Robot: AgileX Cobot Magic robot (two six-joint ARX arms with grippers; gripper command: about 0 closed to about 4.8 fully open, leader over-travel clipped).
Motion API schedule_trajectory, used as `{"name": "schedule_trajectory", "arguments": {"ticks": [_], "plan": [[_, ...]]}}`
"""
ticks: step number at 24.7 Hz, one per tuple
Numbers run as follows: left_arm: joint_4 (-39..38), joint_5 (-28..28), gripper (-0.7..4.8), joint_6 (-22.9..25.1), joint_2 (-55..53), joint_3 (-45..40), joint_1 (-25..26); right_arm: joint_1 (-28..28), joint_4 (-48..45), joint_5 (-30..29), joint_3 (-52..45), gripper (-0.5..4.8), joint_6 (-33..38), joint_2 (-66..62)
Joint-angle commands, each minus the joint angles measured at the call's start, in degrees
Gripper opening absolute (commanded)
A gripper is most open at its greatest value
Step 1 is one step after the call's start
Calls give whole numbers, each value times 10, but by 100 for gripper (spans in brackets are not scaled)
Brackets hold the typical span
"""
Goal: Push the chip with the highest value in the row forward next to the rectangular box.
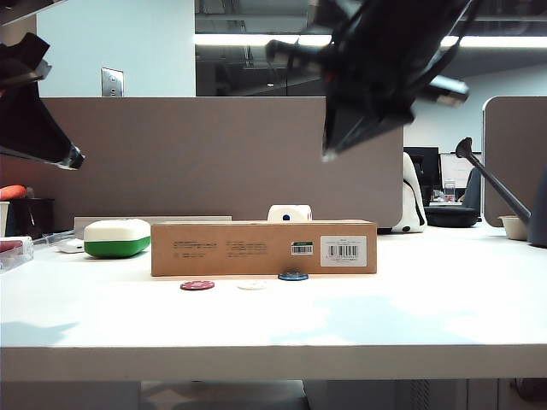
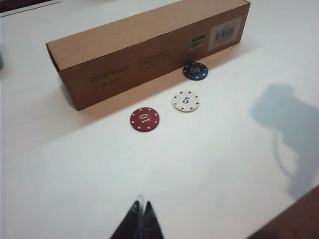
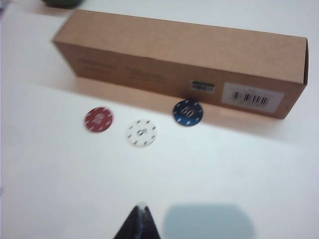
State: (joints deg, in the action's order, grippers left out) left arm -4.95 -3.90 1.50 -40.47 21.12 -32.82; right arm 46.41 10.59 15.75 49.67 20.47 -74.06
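Observation:
The blue chip marked 50 lies close against the front face of the rectangular box, near its barcode label. A white chip marked 5 and a red chip marked 10 lie farther from the box. My left gripper is shut and empty, raised at the far left. My right gripper is shut and empty, held high above the table.
A green-and-white rounded case stands left of the box, with a white die behind the box. A grey partition runs along the back of the white table. Small containers sit at the far left edge.

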Motion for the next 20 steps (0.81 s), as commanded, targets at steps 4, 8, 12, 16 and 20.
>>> {"name": "schedule_trajectory", "arguments": {"ticks": [4, 8, 12, 16, 20], "plan": [[8, 0, -5, 0, 1, 0, -1, 60, 18, 11, -102, -5, 5, 189], [8, 1, -5, 0, 1, 0, 0, 88, 64, 11, -148, -6, 5, 329], [8, 3, -5, 0, 0, 0, -1, 96, 82, 13, -186, -5, 3, 454], [8, -2, -5, 0, 1, 0, 0, 96, 94, 37, -216, -5, 5, 520], [8, 12, -5, 0, 1, 0, 0, 96, 102, 36, -226, -5, 6, 537]]}}
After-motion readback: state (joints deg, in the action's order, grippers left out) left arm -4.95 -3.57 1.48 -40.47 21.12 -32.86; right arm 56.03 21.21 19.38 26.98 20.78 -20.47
